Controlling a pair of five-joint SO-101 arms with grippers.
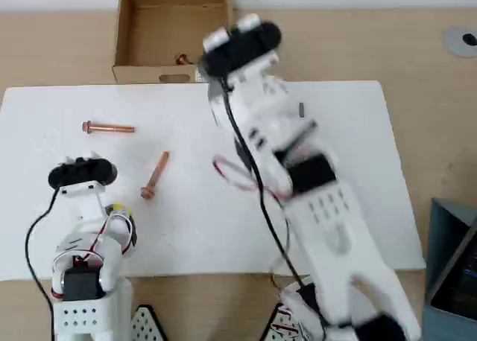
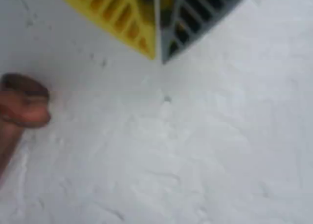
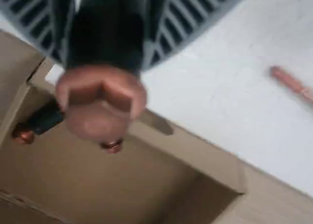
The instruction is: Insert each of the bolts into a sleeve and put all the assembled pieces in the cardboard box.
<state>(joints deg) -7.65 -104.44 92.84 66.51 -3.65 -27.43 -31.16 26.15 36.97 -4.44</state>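
The cardboard box (image 1: 127,28) at the far edge holds at least 1 assembled piece (image 3: 34,123). Above it, the right gripper (image 3: 105,53) clamps a sleeved bolt (image 3: 100,104). The left gripper (image 2: 159,53) is closed on nothing.

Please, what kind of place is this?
Probably a robotics lab or office desk: a light wooden table with a grey round cable grommet, a white work mat, and two white robot arms.

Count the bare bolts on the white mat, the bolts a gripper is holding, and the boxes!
Bare bolts on the white mat: 2
Sleeved bolt in the right gripper: 1
Cardboard box: 1
Total: 4
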